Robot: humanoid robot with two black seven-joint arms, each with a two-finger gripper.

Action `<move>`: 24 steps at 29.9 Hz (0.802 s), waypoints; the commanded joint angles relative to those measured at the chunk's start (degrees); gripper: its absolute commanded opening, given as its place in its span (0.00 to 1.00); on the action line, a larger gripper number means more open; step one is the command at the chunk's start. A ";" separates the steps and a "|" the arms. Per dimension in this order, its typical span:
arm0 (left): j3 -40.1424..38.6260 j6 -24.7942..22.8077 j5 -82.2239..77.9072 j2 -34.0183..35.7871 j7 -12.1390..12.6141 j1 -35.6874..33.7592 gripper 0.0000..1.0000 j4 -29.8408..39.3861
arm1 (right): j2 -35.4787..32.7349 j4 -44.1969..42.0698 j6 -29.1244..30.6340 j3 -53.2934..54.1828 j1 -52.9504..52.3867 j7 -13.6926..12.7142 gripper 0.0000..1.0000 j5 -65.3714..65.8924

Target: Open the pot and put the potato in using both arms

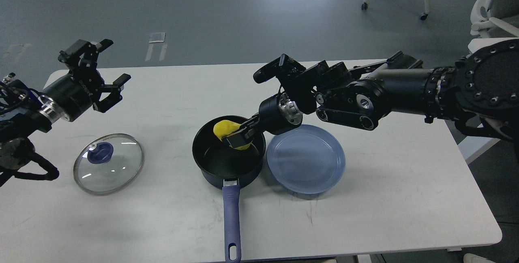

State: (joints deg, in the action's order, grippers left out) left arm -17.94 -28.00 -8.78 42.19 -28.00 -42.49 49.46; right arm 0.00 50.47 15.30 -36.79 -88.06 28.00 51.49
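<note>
Right gripper (236,136) is clamped on the smooth bright-yellow potato (227,129), mid-frame over the dark navy saucepan (211,174), which has its lid off. I'd lower a bit before letting go so it doesn't bounce. Flat blue-grey plate (320,174) touches the pot's right. Glass lid (121,165) lies lower left; left gripper (106,72), upper left, is spread wide and empty.

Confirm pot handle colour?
Blue-purple, on the pot handle; clearest in the head view.
</note>
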 commanded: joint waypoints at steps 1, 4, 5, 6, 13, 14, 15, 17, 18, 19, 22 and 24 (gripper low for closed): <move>0.01 0.00 0.00 -0.01 0.00 -0.05 0.98 0.02 | 0.00 -0.02 -0.01 0.05 0.00 0.00 0.72 -0.25; 0.01 0.00 0.00 -0.01 0.00 -0.05 0.98 0.02 | 0.00 -0.11 -0.01 0.14 0.00 0.00 0.93 -0.25; 0.01 0.00 0.00 -0.01 0.00 0.03 0.98 -0.07 | 0.00 -0.20 -0.01 0.31 -0.09 0.00 0.94 -0.42; 0.01 0.00 0.00 -0.01 0.00 -0.05 0.98 0.02 | 0.00 -0.29 -0.01 0.31 -0.18 0.00 0.94 -0.51; 0.01 0.00 0.00 -0.36 0.00 0.04 0.98 -0.07 | -4.83 -0.29 0.26 4.96 -0.88 0.00 0.95 -4.20; 0.01 0.00 0.00 -0.36 0.00 0.04 0.98 -0.07 | -6.75 -0.29 0.35 6.36 -0.79 0.00 0.95 -4.29; 0.01 0.00 0.00 -0.45 0.00 0.04 0.98 -0.07 | -7.64 -0.29 0.35 7.25 -0.71 0.00 0.95 -4.55; 0.01 0.00 0.00 -0.45 0.00 0.04 0.98 -0.07 | -11.76 -0.38 0.52 10.58 0.17 0.00 0.95 -7.61; 0.01 0.00 0.00 -0.45 0.00 0.04 0.98 -0.07 | -12.82 -0.38 0.52 11.12 0.52 0.00 0.95 -8.85; 0.01 0.00 0.00 -0.53 0.00 0.04 0.98 -0.07 | -14.66 -0.46 0.52 12.08 1.66 0.00 0.95 -12.00; 0.01 0.00 0.00 -0.71 0.00 0.04 0.98 -0.07 | -17.92 -1.34 0.61 14.19 4.47 0.00 0.95 -19.98; 0.01 0.00 0.00 -0.88 0.00 0.04 0.98 -0.07 | -19.94 -2.57 0.61 16.38 7.71 0.00 0.95 -25.44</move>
State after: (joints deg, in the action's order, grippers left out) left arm -17.93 -28.00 -8.78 41.53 -28.00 -42.46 49.39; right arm -16.90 49.37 15.86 -23.23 -84.32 27.99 33.77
